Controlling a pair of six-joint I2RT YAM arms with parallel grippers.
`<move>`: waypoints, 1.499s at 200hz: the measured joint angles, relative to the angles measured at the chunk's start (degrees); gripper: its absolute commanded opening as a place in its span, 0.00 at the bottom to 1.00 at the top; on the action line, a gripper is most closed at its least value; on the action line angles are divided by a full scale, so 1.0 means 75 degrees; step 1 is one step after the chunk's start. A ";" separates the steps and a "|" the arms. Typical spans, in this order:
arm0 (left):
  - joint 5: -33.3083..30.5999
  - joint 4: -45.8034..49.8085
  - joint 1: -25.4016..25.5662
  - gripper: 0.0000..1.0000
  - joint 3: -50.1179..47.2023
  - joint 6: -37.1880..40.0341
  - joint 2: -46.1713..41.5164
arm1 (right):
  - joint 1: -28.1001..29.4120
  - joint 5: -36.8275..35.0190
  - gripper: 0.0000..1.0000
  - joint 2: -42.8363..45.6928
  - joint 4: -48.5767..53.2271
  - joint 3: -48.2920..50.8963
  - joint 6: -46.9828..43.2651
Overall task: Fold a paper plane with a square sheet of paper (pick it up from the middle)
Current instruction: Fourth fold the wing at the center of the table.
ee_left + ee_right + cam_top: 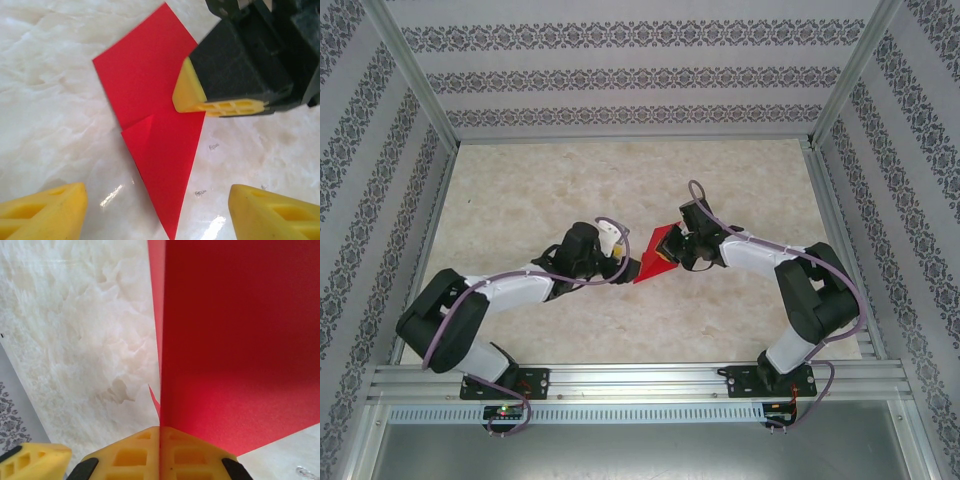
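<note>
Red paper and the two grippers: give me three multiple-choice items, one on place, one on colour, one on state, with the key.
1. The red paper lies: A between the left gripper and the right gripper; B on an arm base; C against the back wall.
2. The gripper fingers are: A blue; B yellow; C white.
3. The left gripper's jaws stand: A apart; B clamped on the paper; C pressed together.
Key: 1 A, the top view shows it between both tips; 2 B, yellow in both wrist views; 3 A, its fingers sit far apart in the left wrist view.
</note>
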State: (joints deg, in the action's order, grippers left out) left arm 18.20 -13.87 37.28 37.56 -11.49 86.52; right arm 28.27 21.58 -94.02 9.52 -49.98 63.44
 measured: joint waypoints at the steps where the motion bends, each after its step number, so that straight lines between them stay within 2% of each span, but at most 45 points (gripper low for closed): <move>1: 0.0023 -0.0020 0.0006 0.69 0.0000 0.0052 0.0026 | -0.0003 0.0006 0.01 0.0000 -0.0003 0.0003 -0.0003; 52: 0.0484 -0.0743 0.0440 0.56 0.0041 0.1221 0.0950 | -0.0242 0.0329 0.01 0.0000 -0.0090 0.0017 0.0221; 128: 0.0262 -0.1384 0.0597 0.31 0.0236 0.2107 0.1626 | -0.0291 0.0769 0.02 -0.0160 -0.0096 0.0015 0.0420; 171: 0.0154 -0.1422 0.0597 0.30 0.0411 0.2369 0.1816 | -0.0341 0.0968 0.03 -0.0189 -0.0111 0.0015 0.0530; 300: -0.0157 -0.1469 0.0606 0.47 0.0443 0.2500 0.1923 | -0.0393 0.1285 0.07 -0.0428 -0.0233 -0.0187 0.0962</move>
State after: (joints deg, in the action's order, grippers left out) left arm 17.02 -24.88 41.82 40.88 7.27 100.95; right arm 25.32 31.22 -97.23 7.77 -51.37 70.65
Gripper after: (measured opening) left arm 0.464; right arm 0.070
